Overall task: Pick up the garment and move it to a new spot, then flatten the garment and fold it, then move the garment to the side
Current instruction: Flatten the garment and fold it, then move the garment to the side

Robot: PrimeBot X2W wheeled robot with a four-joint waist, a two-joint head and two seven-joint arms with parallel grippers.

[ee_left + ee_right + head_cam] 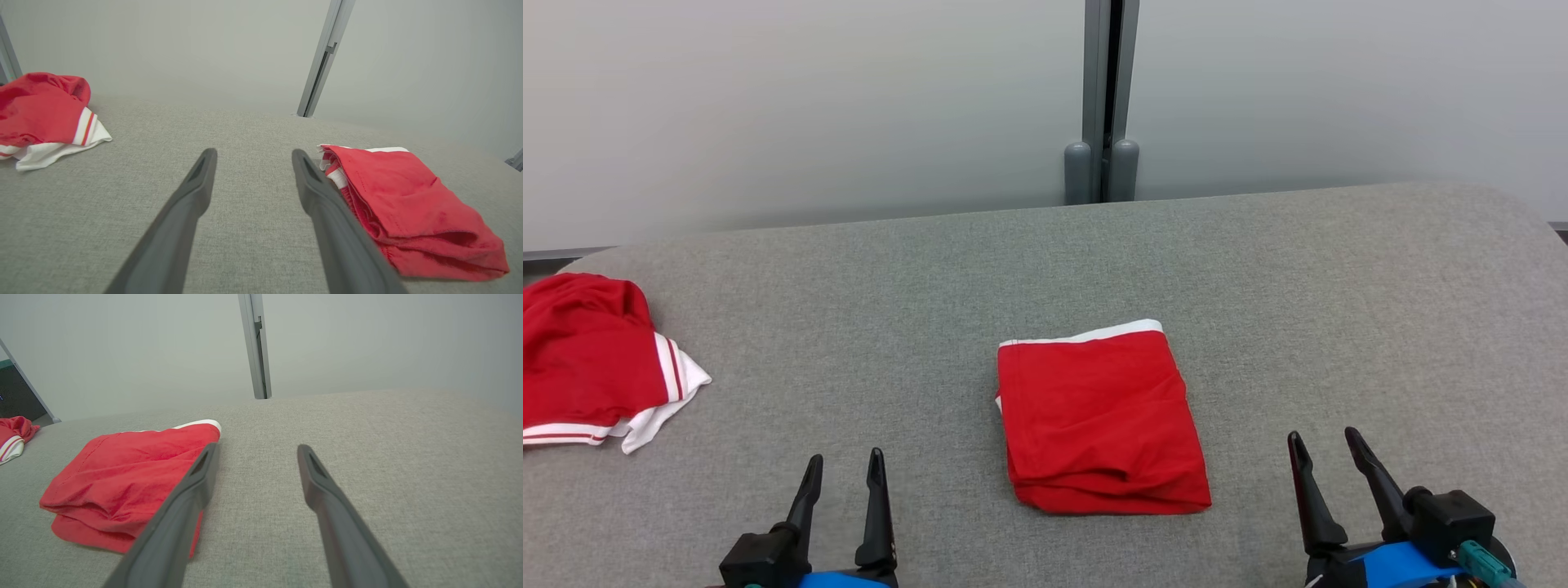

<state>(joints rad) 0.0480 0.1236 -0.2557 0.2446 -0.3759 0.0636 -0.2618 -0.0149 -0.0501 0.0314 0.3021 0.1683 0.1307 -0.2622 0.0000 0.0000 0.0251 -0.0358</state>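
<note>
Midway along the near edge of the worktop, the folded garment is shown lying flat, white band toward the far edge. A crumpled second garment is seen at the left edge. The left gripper and right gripper are held spread and empty, flanking the garment.

The crumpled red garment runs off the left edge; a finger hides a corner of the folded garment.
</note>
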